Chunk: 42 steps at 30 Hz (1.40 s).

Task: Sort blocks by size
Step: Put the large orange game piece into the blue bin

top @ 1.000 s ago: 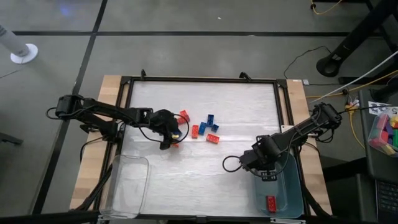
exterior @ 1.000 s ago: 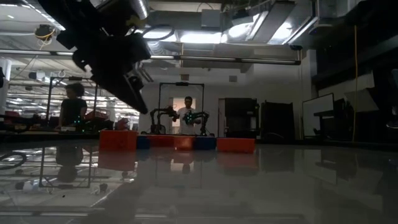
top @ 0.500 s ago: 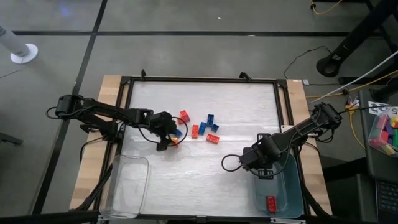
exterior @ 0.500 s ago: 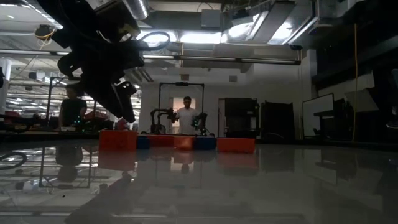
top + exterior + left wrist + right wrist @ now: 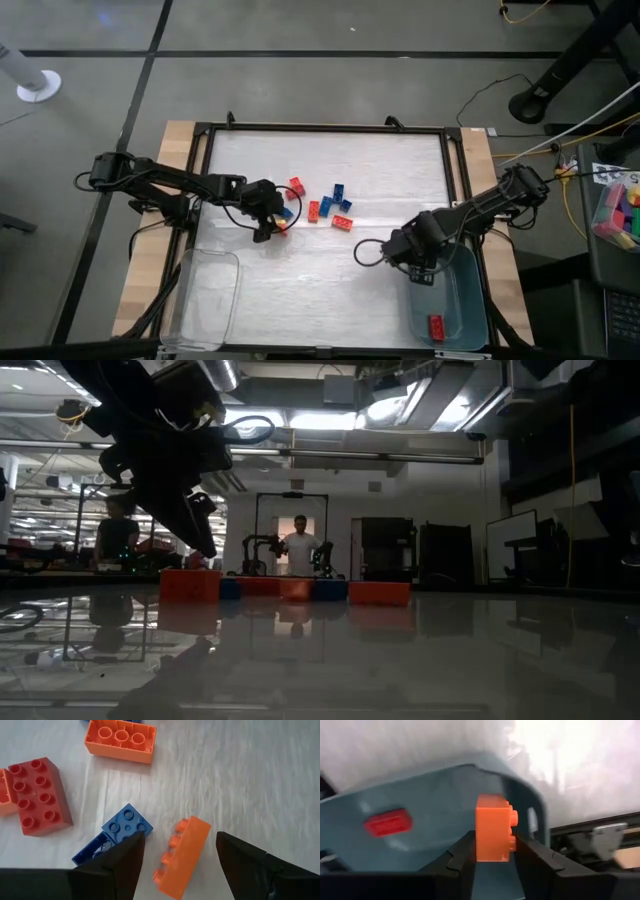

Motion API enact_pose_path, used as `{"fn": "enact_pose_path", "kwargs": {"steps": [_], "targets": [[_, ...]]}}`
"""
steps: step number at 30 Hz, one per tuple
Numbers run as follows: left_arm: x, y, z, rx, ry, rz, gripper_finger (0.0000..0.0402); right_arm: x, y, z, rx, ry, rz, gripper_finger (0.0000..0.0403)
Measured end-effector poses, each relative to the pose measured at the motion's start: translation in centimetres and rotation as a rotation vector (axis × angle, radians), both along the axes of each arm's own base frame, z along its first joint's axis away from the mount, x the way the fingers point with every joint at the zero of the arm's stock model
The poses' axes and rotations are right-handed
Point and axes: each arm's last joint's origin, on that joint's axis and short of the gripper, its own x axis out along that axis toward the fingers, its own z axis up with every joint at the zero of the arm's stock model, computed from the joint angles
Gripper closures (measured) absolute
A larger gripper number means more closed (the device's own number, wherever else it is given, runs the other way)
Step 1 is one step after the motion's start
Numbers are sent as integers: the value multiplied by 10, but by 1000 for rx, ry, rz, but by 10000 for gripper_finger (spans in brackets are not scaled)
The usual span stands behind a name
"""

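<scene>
Right gripper clamped on an orange block over the grey-blue bin holding a red block; left gripper, fingers apart, straddles an orange brick beside a blue brick, scattered blocks beyond

Table: pale, streaky white tabletop inside a thin black frame, with bare wood showing along both side edges.
Middle of the table: a loose cluster of small studded plastic bricks in red, orange and blue, lying straight on the surface.
Left front corner: a clear, see-through rectangular plastic bin sits on the top.
Right front corner: a grey-blue rectangular plastic bin sits there, holding a red brick.
</scene>
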Motion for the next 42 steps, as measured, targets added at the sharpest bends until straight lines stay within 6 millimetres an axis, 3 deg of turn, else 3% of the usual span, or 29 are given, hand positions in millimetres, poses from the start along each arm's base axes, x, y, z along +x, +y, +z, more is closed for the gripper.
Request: {"fn": "enact_pose_path", "kwargs": {"steps": [11, 22, 25, 34, 42], "targets": [[0, 0, 0, 42, -5, -59, 166, 10, 6, -1, 110, -82, 10, 274], [-1, 0, 0, 140, -8, -197, 166, 11, 9, 0, 147, -23, -220, 273], [-1, 0, 0, 137, -8, -193, 166, 10, 9, 0, 143, -5, -224, 257], [-2, 0, -1, 140, 4, -201, 167, 9, 8, -6, 101, 63, -219, 161], [-11, -1, -14, 135, 66, -211, 167, 11, 5, -6, 136, 44, -157, 153]]}}
